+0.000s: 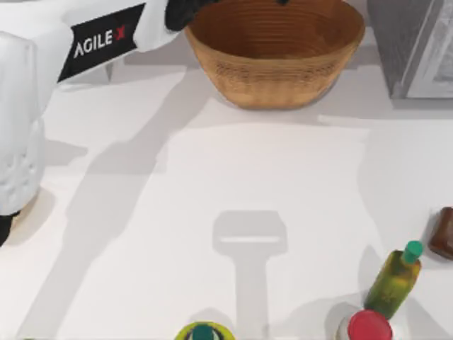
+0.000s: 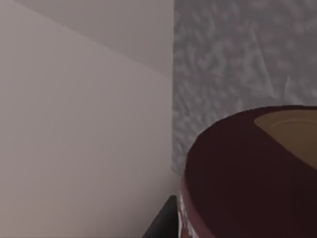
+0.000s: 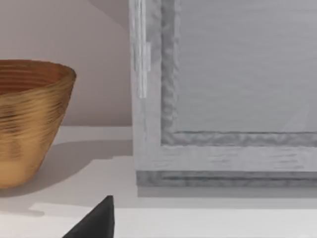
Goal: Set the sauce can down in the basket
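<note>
The woven basket [image 1: 276, 71] stands at the table's far middle; its side also shows in the right wrist view [image 3: 29, 124]. My left arm reaches over from the left, and the dark left gripper [image 1: 182, 14] hangs at the basket's left rim by the picture's upper edge. Close up in the left wrist view, the sauce can [image 2: 237, 173] shows its maroon top with a tan half. A black fingertip [image 2: 164, 220] lies against its side, so the gripper is shut on the can. My right gripper [image 3: 94, 220] hovers low near the basket and a grey cabinet.
A grey cabinet [image 1: 410, 42] stands to the right of the basket. At the near right are a green-capped bottle [image 1: 393, 280], a red-lidded jar [image 1: 368, 327] and a dark brown object [image 1: 442, 232]. A yellow-green item [image 1: 204, 331] sits at the near edge.
</note>
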You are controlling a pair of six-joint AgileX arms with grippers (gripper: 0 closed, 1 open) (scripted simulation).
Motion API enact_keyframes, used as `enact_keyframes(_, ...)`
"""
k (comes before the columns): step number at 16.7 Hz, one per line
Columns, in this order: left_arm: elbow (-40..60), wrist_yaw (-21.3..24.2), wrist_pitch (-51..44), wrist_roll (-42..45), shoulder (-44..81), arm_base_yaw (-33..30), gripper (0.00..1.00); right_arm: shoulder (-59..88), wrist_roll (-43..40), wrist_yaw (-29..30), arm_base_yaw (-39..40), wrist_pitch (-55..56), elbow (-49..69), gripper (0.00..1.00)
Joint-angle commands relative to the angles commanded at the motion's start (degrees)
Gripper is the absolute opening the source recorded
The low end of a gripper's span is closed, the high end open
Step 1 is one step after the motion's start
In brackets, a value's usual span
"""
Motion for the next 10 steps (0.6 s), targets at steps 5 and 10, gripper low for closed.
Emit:
enact_keyframes(5, 0.0, 0.0, 0.0, 0.0, 0.0, 0.0, 0.6, 0.0, 0.0, 0.0, 0.0, 0.0, 0.0, 1.0)
enact_keyframes(10, 0.0, 0.0, 0.0, 0.0, 0.0, 0.0, 0.98, 0.0, 0.0, 0.0, 0.0, 0.0, 0.0, 1.0)
